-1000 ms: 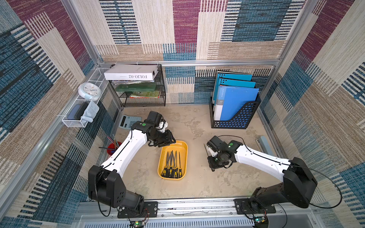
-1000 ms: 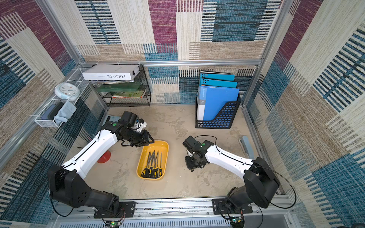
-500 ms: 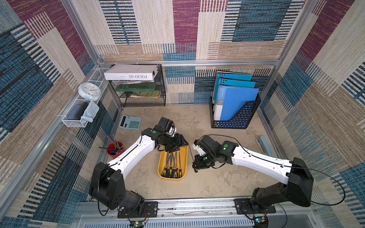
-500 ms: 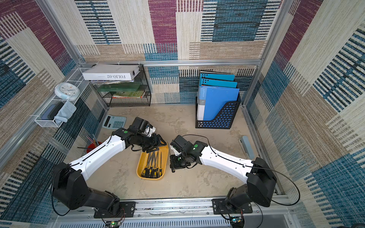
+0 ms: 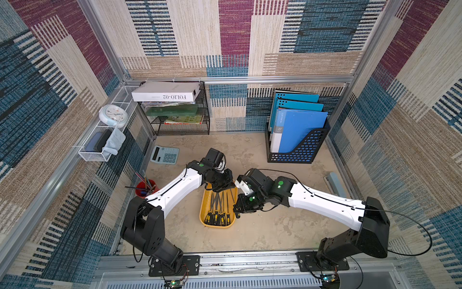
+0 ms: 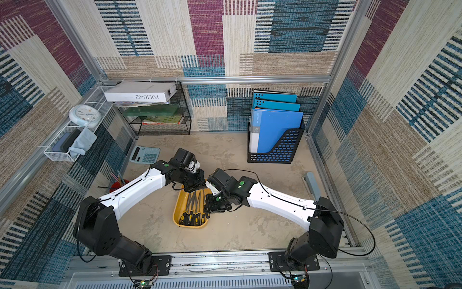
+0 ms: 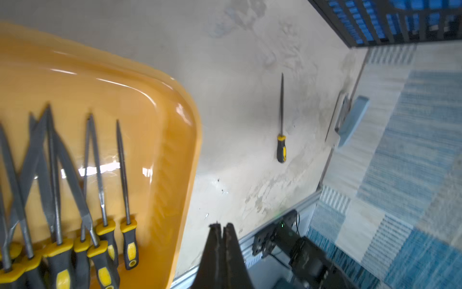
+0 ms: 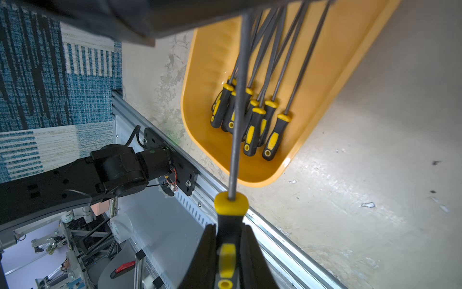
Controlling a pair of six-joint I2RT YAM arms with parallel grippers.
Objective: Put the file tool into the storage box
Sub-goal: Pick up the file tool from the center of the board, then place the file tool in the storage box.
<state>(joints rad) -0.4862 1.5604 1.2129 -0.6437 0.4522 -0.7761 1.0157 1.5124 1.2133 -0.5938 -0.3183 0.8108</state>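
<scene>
Files (image 8: 252, 125) with black-and-yellow handles, several of them, already lie side by side inside the yellow storage box (image 5: 203, 212). We have the right gripper (image 8: 228, 227) clamped on the handle of a further file tool (image 8: 233, 140), its steel shank reaching out above the box and not yet set down. The left gripper (image 7: 222, 226) hovers just beside the box rim, jaws pressed together on the end of that shank. A loose file (image 7: 281, 120) lies on the tabletop (image 7: 237, 50), well apart from the box. We judge the job mostly done: lower and release this one, then fetch the last.
</scene>
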